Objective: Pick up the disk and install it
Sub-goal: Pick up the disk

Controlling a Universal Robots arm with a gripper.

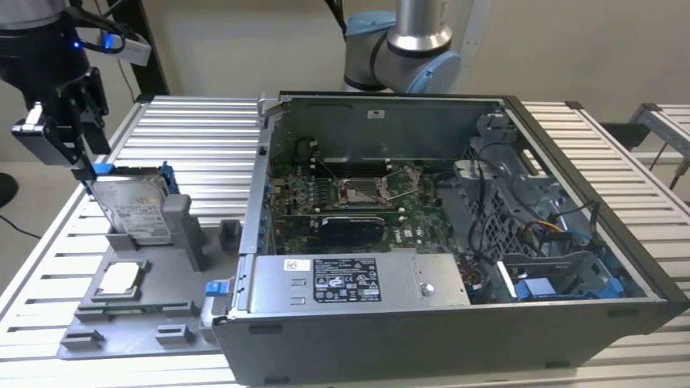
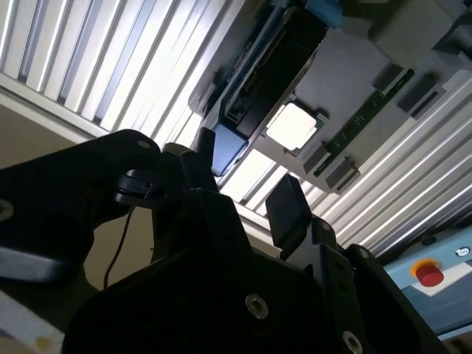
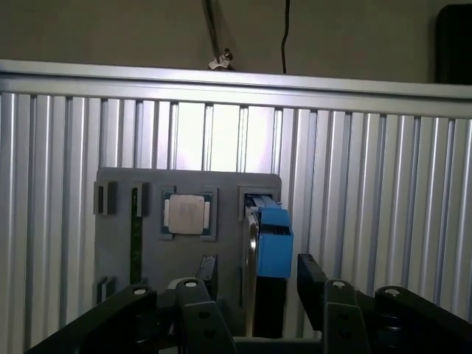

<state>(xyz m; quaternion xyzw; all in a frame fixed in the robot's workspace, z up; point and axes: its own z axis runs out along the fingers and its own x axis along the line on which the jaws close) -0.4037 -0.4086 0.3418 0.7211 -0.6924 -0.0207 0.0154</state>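
Pincer (image 3: 251,274) spread. Disk (image 1: 138,208) upright in grey holder (image 1: 186,220) on table (image 1: 183,129), blue-framed top edge between fingers (image 3: 311,279). Contact: cannot tell.

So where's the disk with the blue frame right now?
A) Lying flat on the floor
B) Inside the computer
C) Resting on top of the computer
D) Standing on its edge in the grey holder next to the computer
D: the disk stands on edge in a slot of the grey holder, on the table at the exterior view's left of the open computer case.
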